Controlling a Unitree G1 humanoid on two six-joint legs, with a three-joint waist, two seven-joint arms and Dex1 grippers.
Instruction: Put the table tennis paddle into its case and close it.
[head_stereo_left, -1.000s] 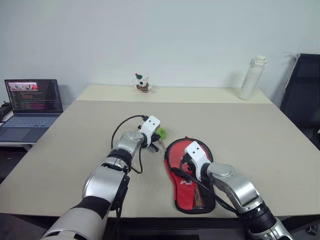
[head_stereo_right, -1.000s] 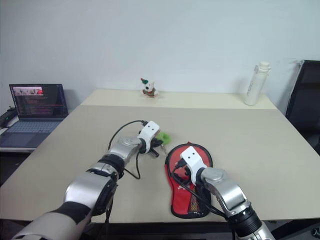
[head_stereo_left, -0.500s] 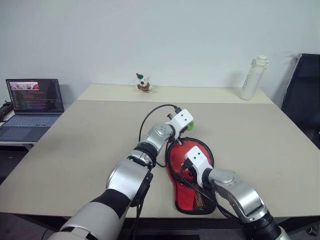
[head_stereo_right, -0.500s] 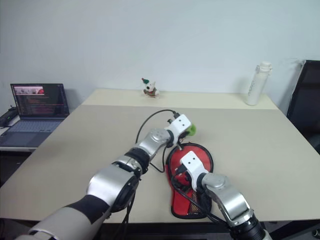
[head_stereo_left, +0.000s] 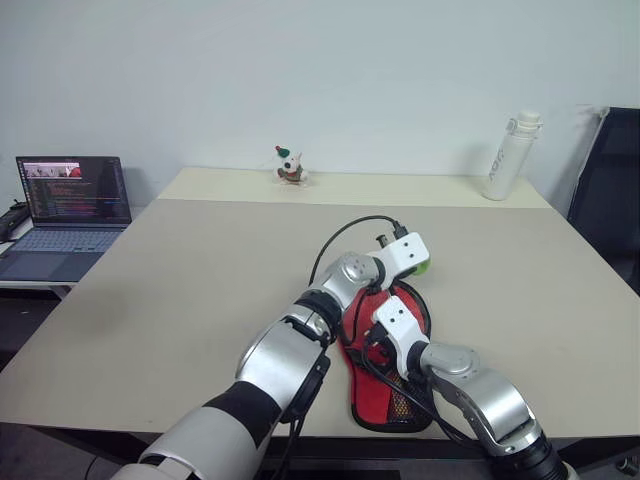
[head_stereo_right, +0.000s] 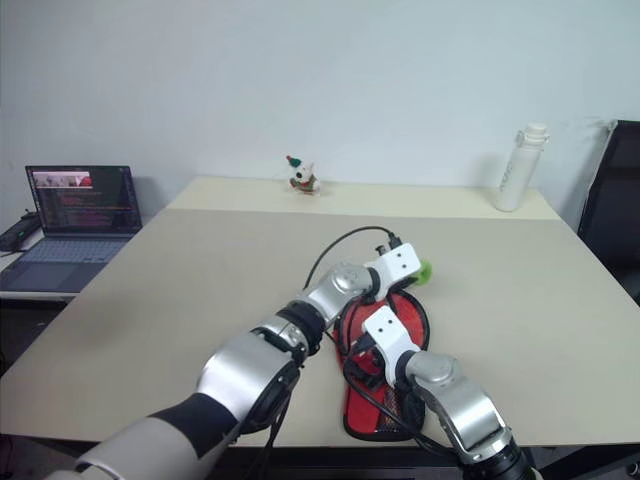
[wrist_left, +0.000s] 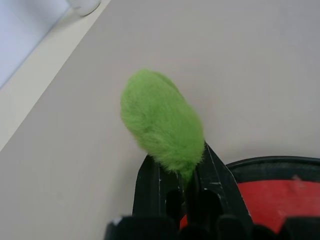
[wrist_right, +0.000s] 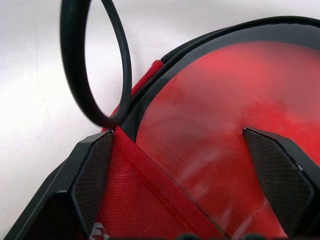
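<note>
The case (head_stereo_left: 378, 392) lies flat near the table's front edge, red side with black mesh up. A smooth red round face, the paddle (wrist_right: 210, 100), shows inside the case's black zip edge. My left gripper (wrist_left: 182, 165) is shut on the fuzzy green charm (wrist_left: 160, 117), just past the upper right of the case's round end (head_stereo_left: 418, 264). My right gripper (wrist_right: 177, 135) stands open low over the case's round part, one finger (wrist_right: 92, 175) on the red fabric and the other on the far side of the red face.
A laptop (head_stereo_left: 70, 195) sits off the table's left side. At the back of the table (head_stereo_left: 200, 270) stand a small toy figure (head_stereo_left: 290, 166) and a white bottle (head_stereo_left: 508, 155). A black chair (head_stereo_left: 610, 190) is at the right. My left arm's cable (wrist_right: 90, 60) loops above the case.
My left gripper has swept to the right with the green charm, from the case's left side around its round top to its right side. The right gripper has stayed over the case.
</note>
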